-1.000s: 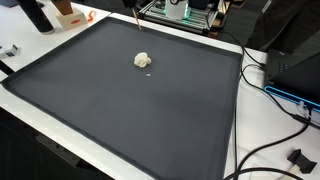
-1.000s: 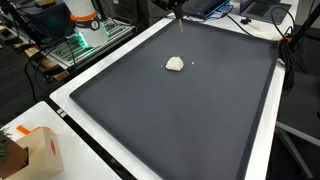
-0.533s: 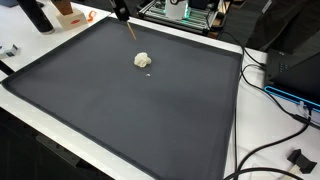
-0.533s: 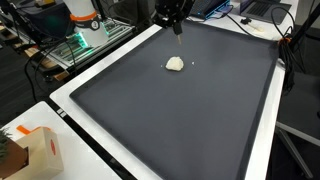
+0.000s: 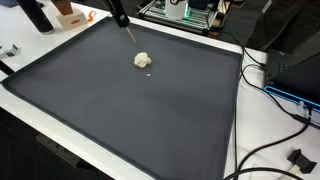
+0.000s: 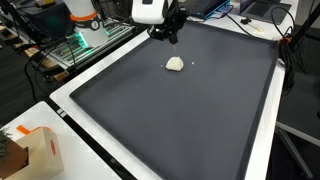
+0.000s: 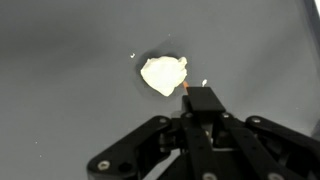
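Cream-white and crumpled, the small soft lump (image 5: 143, 60) lies alone on the big black mat (image 5: 120, 120) that covers your desk. It sits nearer the far edge of the desk than the near edge, about midway along that edge. A tiny white crumb (image 5: 150, 73) lies just beside it. The lump looks whole, and nothing touches it.

Your black gripper (image 5: 123, 20) hangs above the mat, near the lump, on the side toward the far edge. Its fingers are pressed close together and pinch a thin orange stick (image 5: 131, 33) that points down at a slant. In the wrist view the stick shows just beside the lump. An exterior view shows its tip up in the air, not on the mat.

So I think you are at the start. The stick is in your grip and close by, but the lump has not been touched yet. Everything with the lump is left to do.

Past the mat, black cables (image 5: 270, 85) trail over one desk edge. An orange and white box (image 6: 35, 150) stands at a near corner.
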`<state>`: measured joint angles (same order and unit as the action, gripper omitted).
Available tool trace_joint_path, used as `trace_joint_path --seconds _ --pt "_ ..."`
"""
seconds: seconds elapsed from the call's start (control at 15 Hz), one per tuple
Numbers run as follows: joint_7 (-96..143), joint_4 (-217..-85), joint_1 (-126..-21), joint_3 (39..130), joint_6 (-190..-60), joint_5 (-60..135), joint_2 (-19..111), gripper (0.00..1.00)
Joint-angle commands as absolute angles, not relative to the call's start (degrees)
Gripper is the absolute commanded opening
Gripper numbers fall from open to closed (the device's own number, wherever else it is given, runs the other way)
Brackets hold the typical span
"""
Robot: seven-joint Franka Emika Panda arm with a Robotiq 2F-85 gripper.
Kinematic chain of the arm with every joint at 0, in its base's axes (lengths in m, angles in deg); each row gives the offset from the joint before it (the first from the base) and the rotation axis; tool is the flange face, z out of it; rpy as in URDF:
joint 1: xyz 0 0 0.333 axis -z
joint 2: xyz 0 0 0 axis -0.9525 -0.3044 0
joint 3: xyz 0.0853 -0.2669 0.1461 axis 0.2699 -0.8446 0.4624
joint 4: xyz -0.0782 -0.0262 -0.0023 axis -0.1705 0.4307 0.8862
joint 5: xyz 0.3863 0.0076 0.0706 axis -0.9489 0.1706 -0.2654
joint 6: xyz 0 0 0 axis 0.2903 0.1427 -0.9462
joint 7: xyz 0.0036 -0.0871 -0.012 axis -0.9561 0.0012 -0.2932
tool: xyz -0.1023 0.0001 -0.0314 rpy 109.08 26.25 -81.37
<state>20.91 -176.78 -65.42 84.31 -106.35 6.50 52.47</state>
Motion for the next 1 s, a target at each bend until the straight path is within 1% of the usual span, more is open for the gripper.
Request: trace_joint_path --seconds 0.0,0.33,0.93 --pt "15.9 -174.8 -64.1 84.1 -103.0 4.8 50.1 0.03" --pt "12.6 -173.5 -62.9 84.4 -100.9 2.7 48.0 0.03" --pt "16.3 -171.3 -62.5 84.2 -97.8 -3.0 45.0 0.03"
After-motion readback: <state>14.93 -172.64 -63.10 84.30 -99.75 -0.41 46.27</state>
